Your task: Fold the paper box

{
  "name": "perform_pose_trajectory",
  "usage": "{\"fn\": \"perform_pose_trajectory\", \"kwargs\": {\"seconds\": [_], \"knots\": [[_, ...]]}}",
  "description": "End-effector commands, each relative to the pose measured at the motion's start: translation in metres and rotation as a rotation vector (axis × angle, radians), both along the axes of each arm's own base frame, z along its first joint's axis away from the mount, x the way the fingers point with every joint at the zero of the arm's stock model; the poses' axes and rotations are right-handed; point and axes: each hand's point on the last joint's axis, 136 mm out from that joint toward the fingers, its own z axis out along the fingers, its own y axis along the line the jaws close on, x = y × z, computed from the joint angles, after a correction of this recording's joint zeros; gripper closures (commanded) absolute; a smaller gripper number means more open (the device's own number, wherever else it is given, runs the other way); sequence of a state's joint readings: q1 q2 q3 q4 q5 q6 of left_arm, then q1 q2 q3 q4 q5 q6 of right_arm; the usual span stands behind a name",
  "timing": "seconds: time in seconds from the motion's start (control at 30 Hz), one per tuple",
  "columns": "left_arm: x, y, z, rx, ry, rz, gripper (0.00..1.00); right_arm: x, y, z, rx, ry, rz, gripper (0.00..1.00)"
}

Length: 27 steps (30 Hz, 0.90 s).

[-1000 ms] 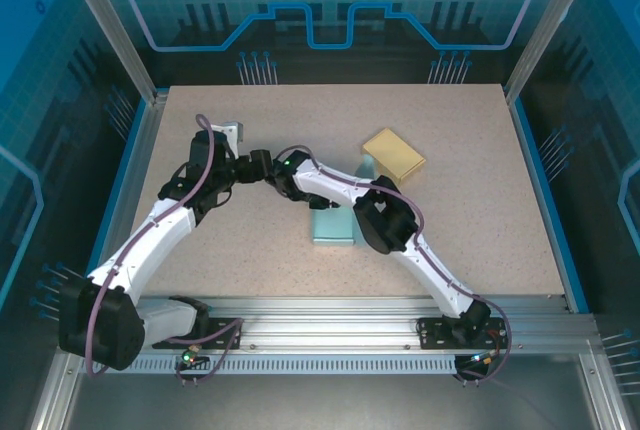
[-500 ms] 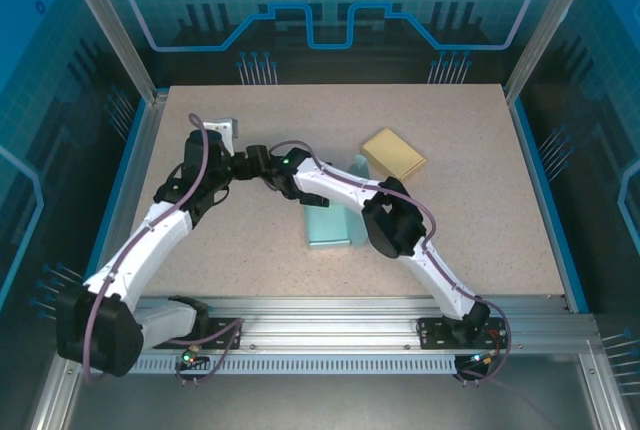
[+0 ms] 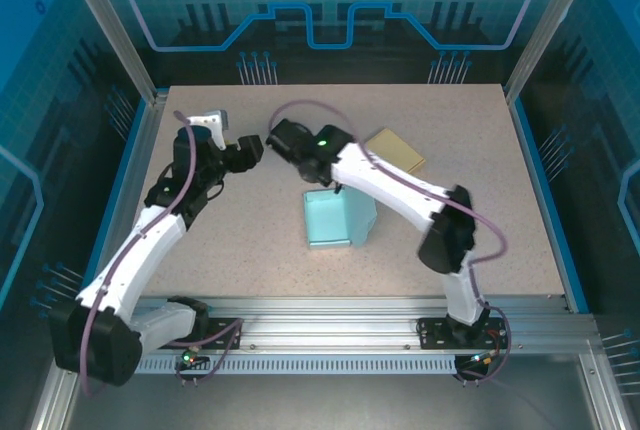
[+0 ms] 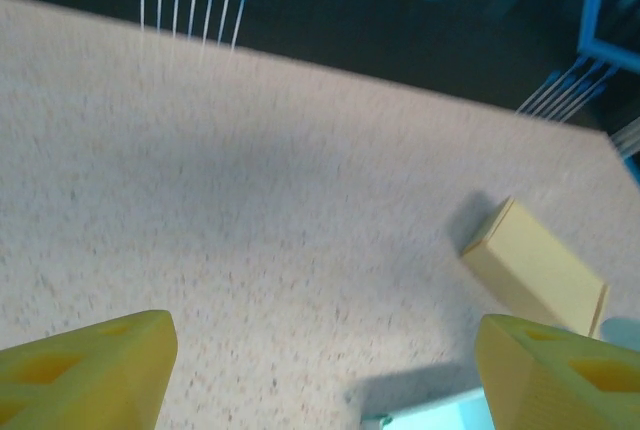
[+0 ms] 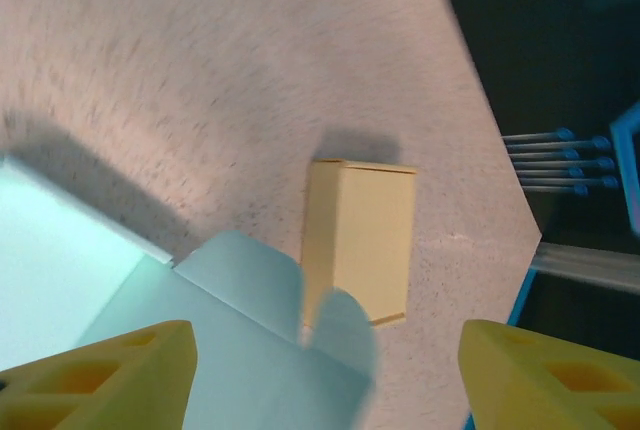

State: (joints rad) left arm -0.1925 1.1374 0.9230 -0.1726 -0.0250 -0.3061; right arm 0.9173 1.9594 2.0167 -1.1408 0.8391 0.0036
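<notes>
The right pincer (image 5: 328, 375) was seen spread wide. A pale teal paper box (image 5: 230, 290) was seen by its left finger; a tan box (image 5: 375, 240) was set beyond it, on the speckled table (image 5: 250, 50).

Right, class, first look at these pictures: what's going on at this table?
Two robot arms are working on a light blue paper box lying in the middle of the speckled table. The box looks only partly folded, with rounded flaps loose. The left claw and the right claw both hang open above the table, holding nothing. A small tan cardboard box sits apart, farther back on the right.
</notes>
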Motion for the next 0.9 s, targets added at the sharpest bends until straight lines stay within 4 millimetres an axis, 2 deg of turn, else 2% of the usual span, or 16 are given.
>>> {"fn": "perform_pose_trajectory", "kwargs": {"seconds": [0.0, 0.1, 0.17, 0.3, 0.47, 0.63, 0.73, 0.87], "knots": [[-0.004, -0.009, -0.032, 0.012, 0.094, -0.068, 0.21, -0.029, -0.035, 0.039, 0.246, -0.089, -0.203, 0.27], [0.002, -0.021, -0.037, -0.007, 0.104, -0.125, 0.2, -0.057, -0.064, 0.038, 0.405, -0.082, -0.321, 0.18], [0.007, -0.027, -0.039, -0.018, 0.111, -0.152, 0.2, -0.073, -0.072, 0.025, 0.53, -0.042, -0.359, 0.15], [0.015, -0.035, -0.044, -0.043, 0.129, -0.182, 0.19, -0.102, -0.064, -0.002, 0.838, 0.092, -0.386, 0.12], [0.023, -0.04, -0.05, -0.062, 0.136, -0.19, 0.19, -0.123, -0.066, -0.034, 0.949, 0.186, -0.46, 0.12], [0.027, -0.041, -0.054, -0.066, 0.145, -0.19, 0.18, -0.126, -0.054, -0.063, 0.946, 0.253, -0.482, 0.2], [0.027, -0.041, -0.052, -0.068, 0.138, -0.188, 0.18, -0.118, -0.058, -0.073, 0.892, 0.22, -0.507, 0.28], [0.028, -0.04, -0.051, -0.063, 0.133, -0.188, 0.18, -0.104, -0.065, -0.081, 0.804, 0.163, -0.508, 0.47]]}}
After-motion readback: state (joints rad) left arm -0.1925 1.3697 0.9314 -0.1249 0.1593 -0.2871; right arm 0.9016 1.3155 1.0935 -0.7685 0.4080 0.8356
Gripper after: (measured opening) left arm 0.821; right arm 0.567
